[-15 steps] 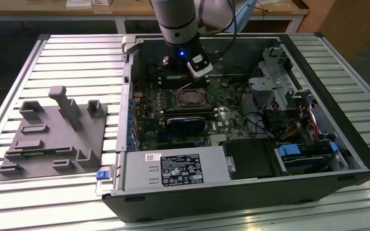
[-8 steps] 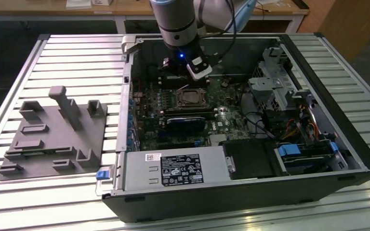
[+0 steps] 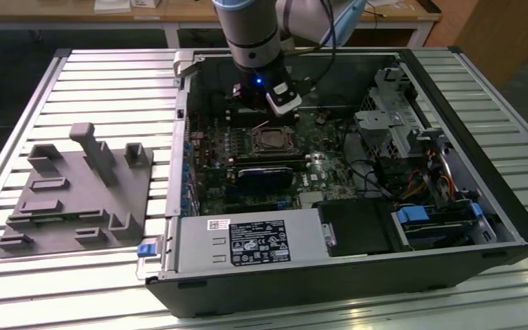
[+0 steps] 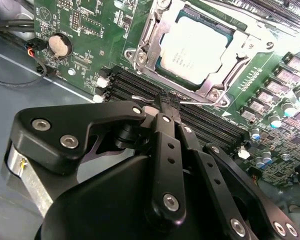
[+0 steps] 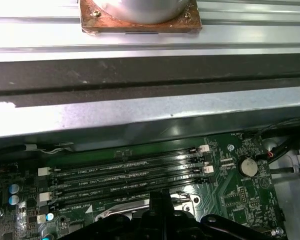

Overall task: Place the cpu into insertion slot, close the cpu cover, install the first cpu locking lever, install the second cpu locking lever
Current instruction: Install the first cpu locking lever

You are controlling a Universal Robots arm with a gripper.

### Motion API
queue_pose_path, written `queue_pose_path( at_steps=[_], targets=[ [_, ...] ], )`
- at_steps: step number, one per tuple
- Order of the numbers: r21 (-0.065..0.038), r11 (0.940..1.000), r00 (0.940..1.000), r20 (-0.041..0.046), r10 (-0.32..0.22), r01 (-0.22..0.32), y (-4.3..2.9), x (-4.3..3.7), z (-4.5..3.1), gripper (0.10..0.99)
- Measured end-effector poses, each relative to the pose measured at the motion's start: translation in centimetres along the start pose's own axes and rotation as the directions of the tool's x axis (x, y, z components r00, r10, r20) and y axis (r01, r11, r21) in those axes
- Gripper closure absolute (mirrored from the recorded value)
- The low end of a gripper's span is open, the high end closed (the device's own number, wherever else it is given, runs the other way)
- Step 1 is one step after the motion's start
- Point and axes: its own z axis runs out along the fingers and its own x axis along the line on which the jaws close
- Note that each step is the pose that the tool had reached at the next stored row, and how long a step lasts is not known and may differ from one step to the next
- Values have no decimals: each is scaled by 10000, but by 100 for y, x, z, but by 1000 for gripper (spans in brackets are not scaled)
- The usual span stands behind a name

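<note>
Where the clenched gripper (image 4: 168,101) ends over memory slots (image 4: 125,86), any grasp hidden, cpu (image 4: 195,47) under cpu cover (image 4: 149,35).

A large black-and-white label (image 3: 256,245) lies on the grey power supply (image 3: 193,249) at the near side of the case in the exterior view, its print too small to read. A small white sticker (image 3: 220,224) sits toward that label's far corner on the exterior view's left. Faint print on the cpu (image 4: 197,47) and white lettering beside the memory slots (image 5: 125,175) cannot be made out.
</note>
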Motion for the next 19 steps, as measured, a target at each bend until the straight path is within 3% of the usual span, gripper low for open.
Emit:
queue_pose_path(
  at_steps=[19],
  targets=[
    [18, 10000, 10000, 4, 4, -4, 64, 3, 86, 980]
  ],
)
